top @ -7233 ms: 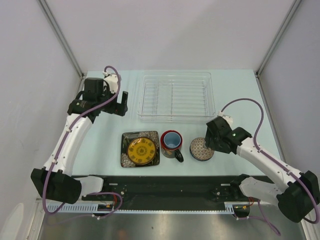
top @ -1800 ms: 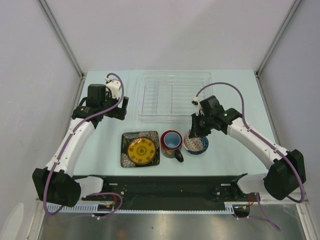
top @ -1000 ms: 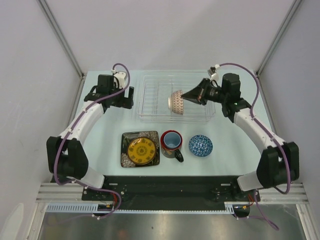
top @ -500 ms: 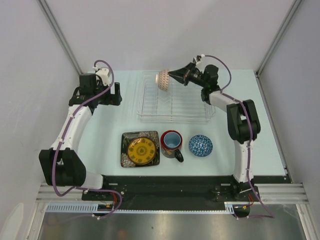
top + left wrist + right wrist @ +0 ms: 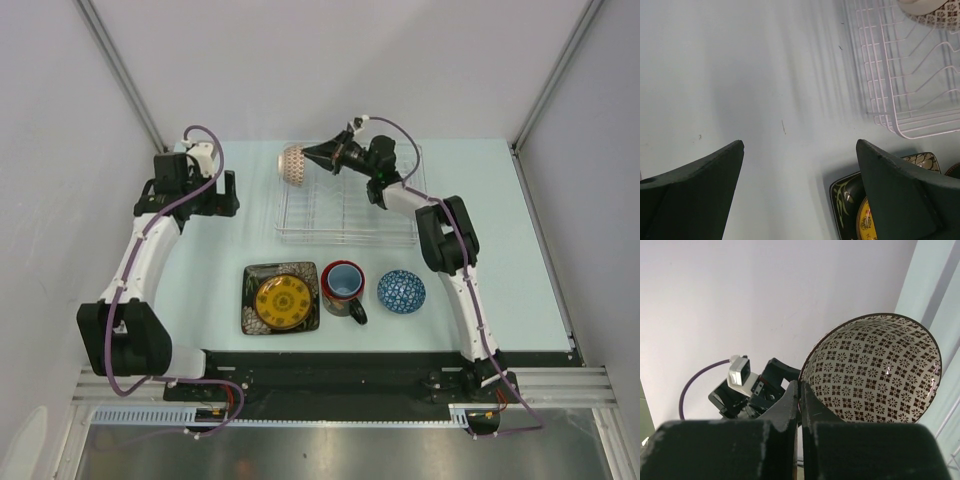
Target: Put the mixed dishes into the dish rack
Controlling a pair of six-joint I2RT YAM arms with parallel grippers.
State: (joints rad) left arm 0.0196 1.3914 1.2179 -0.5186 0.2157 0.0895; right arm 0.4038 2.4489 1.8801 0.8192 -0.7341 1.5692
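Note:
My right gripper is shut on the rim of a cream bowl with a brown flower pattern. It holds the bowl on its side in the air, over the far left corner of the clear dish rack. The square dark plate with a yellow centre, the red mug and the small blue-patterned bowl sit in a row in front of the rack. My left gripper hangs open over bare table left of the rack, holding nothing.
Grey walls with metal posts close in the table at the back and on both sides. A black rail runs along the near edge by the arm bases. The left arm's wrist shows behind the held bowl in the right wrist view.
The right arm has carried the brown-patterned bowl from the table in front of the rack up and left to its far left corner. The left gripper has drawn back a little to the left.

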